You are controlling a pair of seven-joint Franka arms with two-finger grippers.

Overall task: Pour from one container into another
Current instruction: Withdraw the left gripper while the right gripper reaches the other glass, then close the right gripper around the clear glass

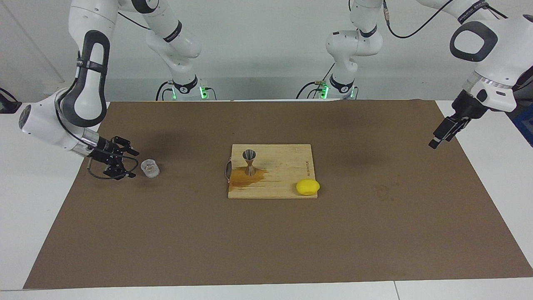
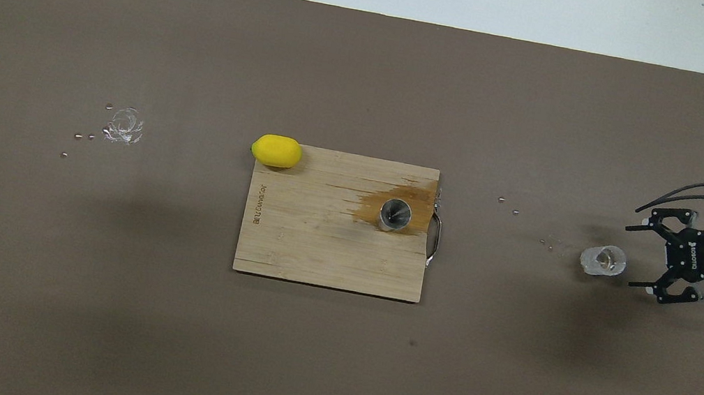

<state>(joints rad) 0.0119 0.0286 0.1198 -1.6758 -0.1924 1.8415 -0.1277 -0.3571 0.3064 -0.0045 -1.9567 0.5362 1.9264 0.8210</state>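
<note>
The small clear glass cup (image 1: 150, 168) stands upright on the brown mat toward the right arm's end of the table, also in the overhead view (image 2: 603, 260). My right gripper (image 1: 134, 164) is open, low at the mat, its fingers pointing at the cup and just short of it; it also shows in the overhead view (image 2: 633, 257). The silver hourglass jigger (image 1: 250, 162) stands upright on a wooden board (image 1: 287, 166), in a brown wet stain (image 2: 375, 207). My left gripper (image 1: 441, 135) waits raised over the mat's edge at the left arm's end.
A yellow lemon (image 1: 308, 187) lies at the board's corner farther from the robots, toward the left arm's end. Water drops (image 2: 122, 126) lie on the mat toward the left arm's end, and a few (image 2: 508, 204) between board and cup.
</note>
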